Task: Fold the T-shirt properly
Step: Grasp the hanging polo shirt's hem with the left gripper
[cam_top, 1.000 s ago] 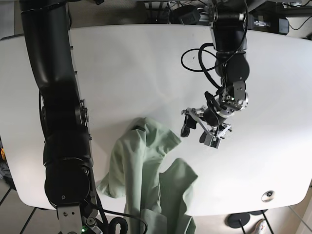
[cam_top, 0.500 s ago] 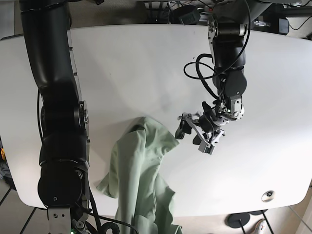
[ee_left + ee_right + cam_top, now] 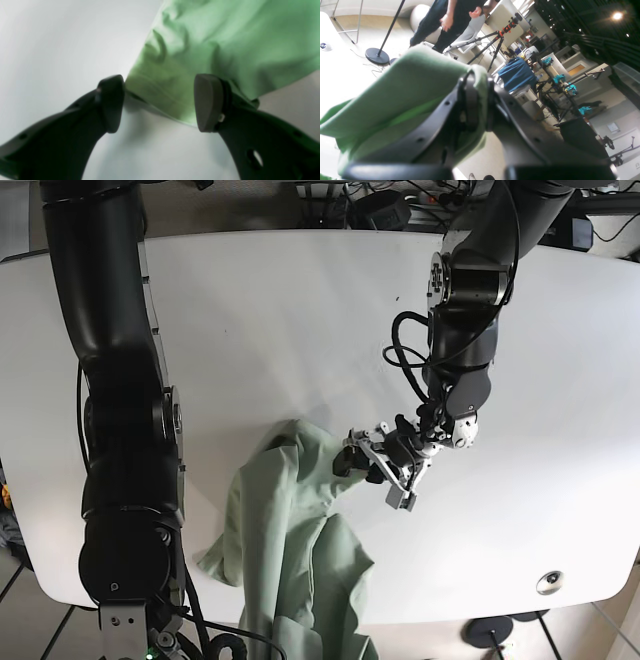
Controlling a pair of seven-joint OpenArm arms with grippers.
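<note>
T-shirt (image 3: 295, 530): a pale green garment is lying bunched and creased near the front edge of the white desk (image 3: 300, 320), toward the middle of that edge; its lower part is hanging over the front edge and running out of the base view.
T-shirt, top edge: a rounded fold is sitting farthest from the front edge, with a sleeve-like flap spreading toward the desk's left front corner as the base view shows it.
Left gripper (image 3: 376, 469): it is standing wide, its two dark fingers spread apart at the shirt's right-hand edge in the base view.
Left gripper, wrist view (image 3: 160, 102): a hemmed corner of the cloth (image 3: 220, 45) is lying between the spread fingers; one pad (image 3: 208, 102) is sitting against the fabric edge, the other just beside it, with bare desk showing beneath.
Left arm (image 3: 465, 310): it is reaching in from the back edge of the desk and bending down toward the shirt.
Right gripper (image 3: 476, 105): its fingers are pinching a fold of the green cloth (image 3: 407, 82), which is wrapping over the tips.
Right arm (image 3: 125, 430): it is standing tall along the desk's left side in the base view, its lower end dropping below the front edge.
Background, right wrist view: a person (image 3: 452, 17), a tripod (image 3: 495, 37) and a round stand base (image 3: 377, 55) are showing beyond the cloth.
</note>
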